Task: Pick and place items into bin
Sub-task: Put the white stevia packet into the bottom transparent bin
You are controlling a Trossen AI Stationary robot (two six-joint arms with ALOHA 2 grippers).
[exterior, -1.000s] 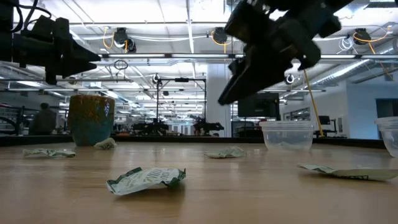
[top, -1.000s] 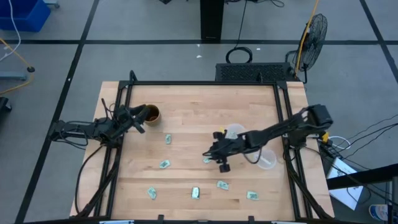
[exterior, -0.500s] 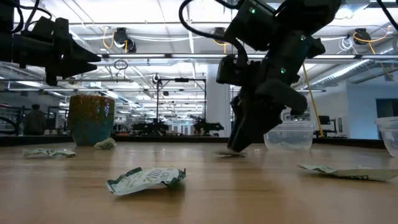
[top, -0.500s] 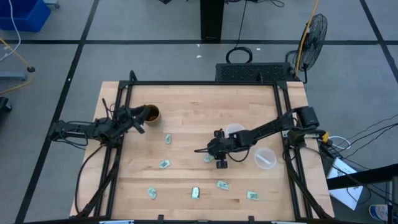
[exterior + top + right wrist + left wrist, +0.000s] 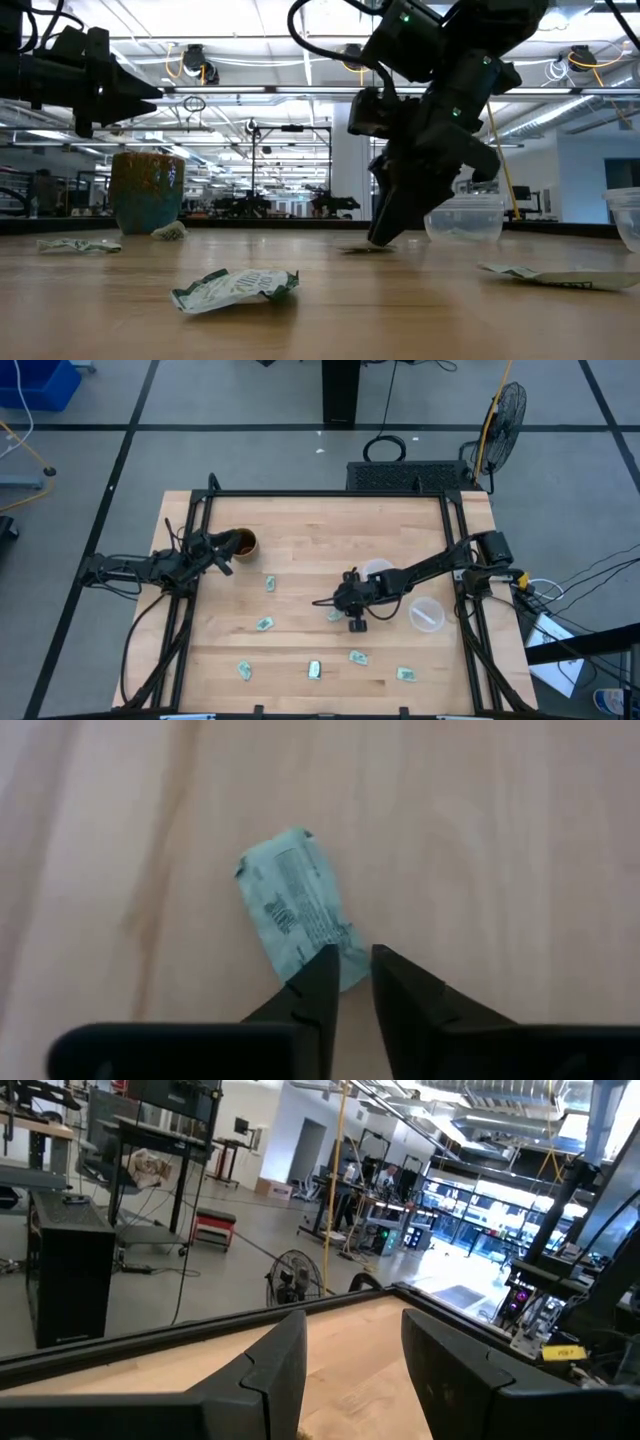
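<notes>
Packet (image 5: 298,907), pale green, flat on the tabletop (image 5: 320,530) near its middle; right tool (image 5: 346,970) lowered onto its edge, fingers narrowly apart astride it. Other packets (image 5: 264,624) scattered nearby. Left tool (image 5: 350,1370), fingers apart, beside the mug (image 5: 241,543).

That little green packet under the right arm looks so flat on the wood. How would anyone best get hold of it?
By a short edge, from straight above. The packet lies flat on the table, with no side to squeeze, so a crinkled end is probably the best thing to pinch. The right gripper is doing that: its narrowly parted jaws straddle the near end. The left gripper waits by the mug.
</notes>
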